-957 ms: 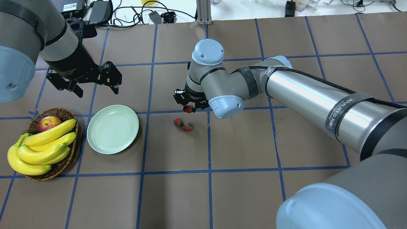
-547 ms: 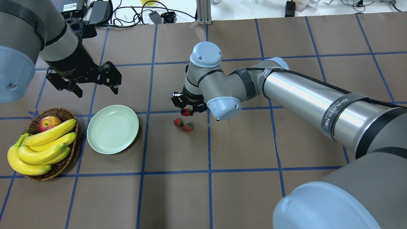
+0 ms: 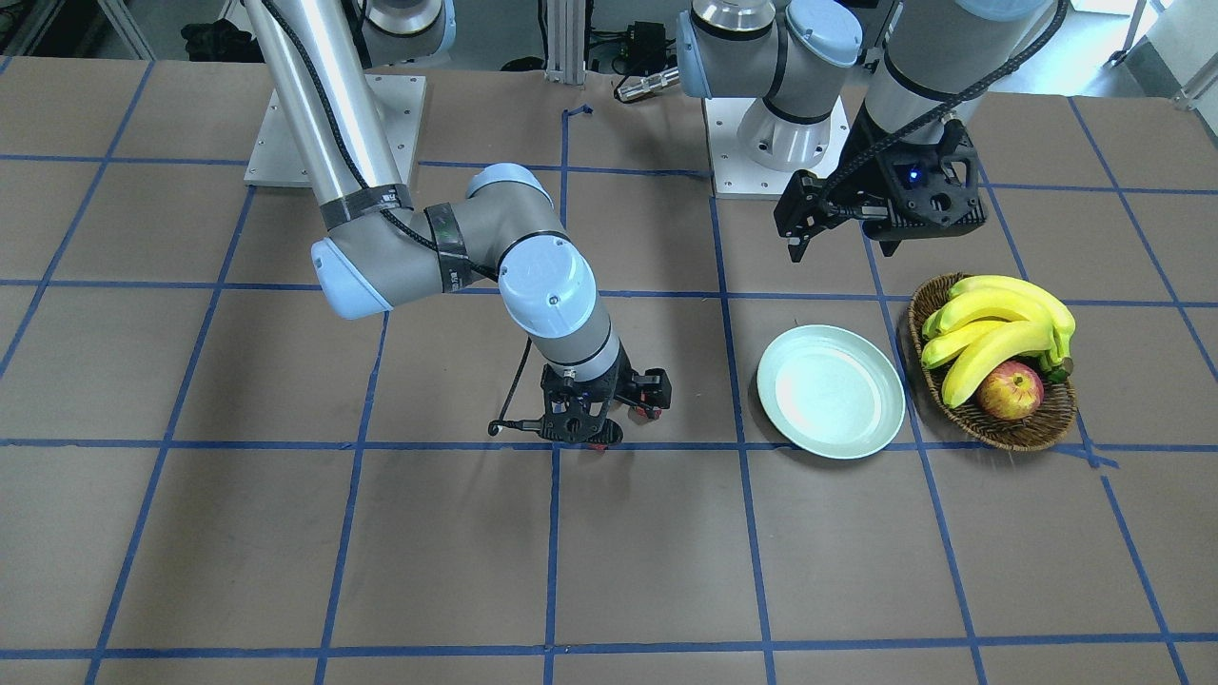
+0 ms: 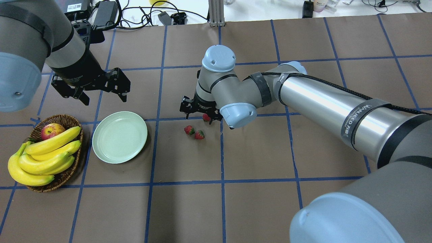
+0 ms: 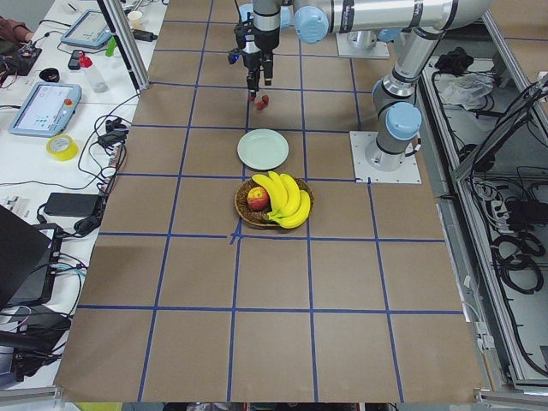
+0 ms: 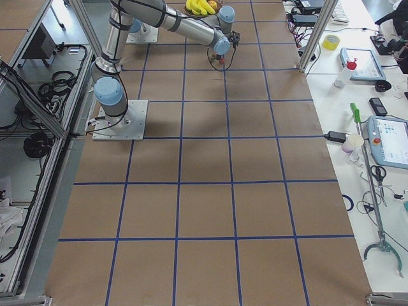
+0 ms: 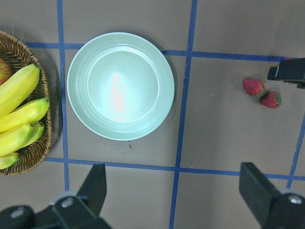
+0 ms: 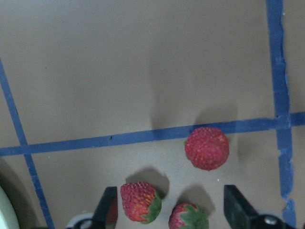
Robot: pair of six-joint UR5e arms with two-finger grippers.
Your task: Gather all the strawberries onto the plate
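Note:
Three strawberries lie on the brown table: one [image 4: 206,117] on the blue tape line, two [image 4: 189,130] [image 4: 199,134] just in front of it. My right gripper [image 4: 199,116] hovers low over them, open and empty. In the right wrist view its fingers [image 8: 107,210] stand beside the front pair [image 8: 139,202] [image 8: 189,217], with the third strawberry [image 8: 207,148] lying apart beyond them. The mint-green plate [image 4: 119,137] is empty, to the left of the berries. My left gripper [image 4: 103,96] is open and empty above the table behind the plate [image 7: 120,86].
A wicker basket [image 4: 69,172] with bananas [image 4: 44,155] and an apple [image 4: 52,131] stands left of the plate. The right arm's forearm [image 4: 324,101] spans the table's right half. Cables and devices lie beyond the far edge.
My right gripper, shut on a strawberry earlier, has opened; that strawberry now lies on the table by the tape line. The left gripper shifted slightly.

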